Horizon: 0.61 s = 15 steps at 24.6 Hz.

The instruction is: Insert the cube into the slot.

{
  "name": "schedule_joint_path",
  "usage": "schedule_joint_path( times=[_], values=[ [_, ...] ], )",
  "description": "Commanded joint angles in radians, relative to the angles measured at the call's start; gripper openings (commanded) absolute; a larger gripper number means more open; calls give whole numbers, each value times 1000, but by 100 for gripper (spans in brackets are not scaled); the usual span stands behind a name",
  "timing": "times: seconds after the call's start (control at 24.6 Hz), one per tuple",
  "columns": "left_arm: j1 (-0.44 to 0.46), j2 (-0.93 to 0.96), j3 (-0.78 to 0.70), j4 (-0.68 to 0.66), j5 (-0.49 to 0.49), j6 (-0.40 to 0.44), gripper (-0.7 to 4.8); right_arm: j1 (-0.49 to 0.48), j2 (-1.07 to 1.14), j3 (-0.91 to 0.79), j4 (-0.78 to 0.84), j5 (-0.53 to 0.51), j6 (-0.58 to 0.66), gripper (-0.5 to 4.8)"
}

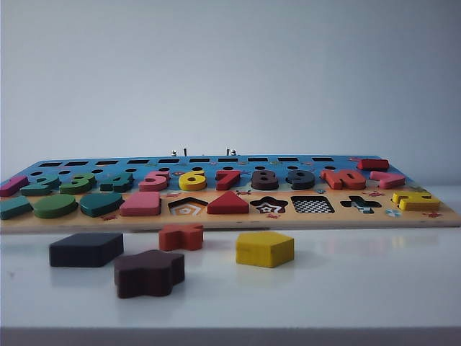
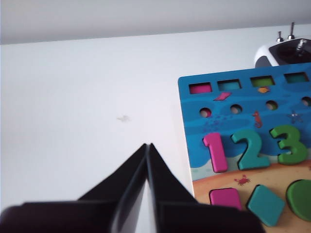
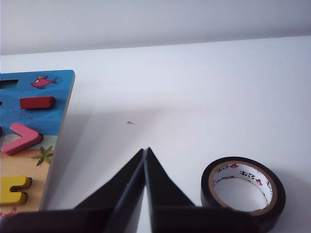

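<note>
- The cube (image 1: 86, 249) lies on the table (image 1: 360, 288) before the board's (image 1: 446, 218) front edge; the slot (image 1: 312, 205) is bare.
- Left gripper (image 2: 147, 145) and right gripper (image 3: 145, 150), fingers together, hover beside opposite board ends.

Other loose pieces near cube (image 1: 86, 249)

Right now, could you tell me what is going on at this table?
Nothing is being handled yet. The left gripper and right gripper are both shut and empty, over bare table on either side of the puzzle board. The cube lies loose on the table before the board, and its checkerboard slot is empty.
</note>
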<state>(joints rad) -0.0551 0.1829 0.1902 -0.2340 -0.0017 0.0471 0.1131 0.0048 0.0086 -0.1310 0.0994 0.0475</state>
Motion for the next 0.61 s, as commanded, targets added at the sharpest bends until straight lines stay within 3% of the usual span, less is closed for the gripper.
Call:
schedule_joint_path(
  times=[0.04, 0.61],
  values=[
    [0, 48, 61, -55, 58, -4, 17, -1, -2, 0, 10, 6, -3, -4],
    [0, 272, 393, -410, 192, 9, 17, -1, -2, 0, 10, 6, -2, -4]
  ],
)
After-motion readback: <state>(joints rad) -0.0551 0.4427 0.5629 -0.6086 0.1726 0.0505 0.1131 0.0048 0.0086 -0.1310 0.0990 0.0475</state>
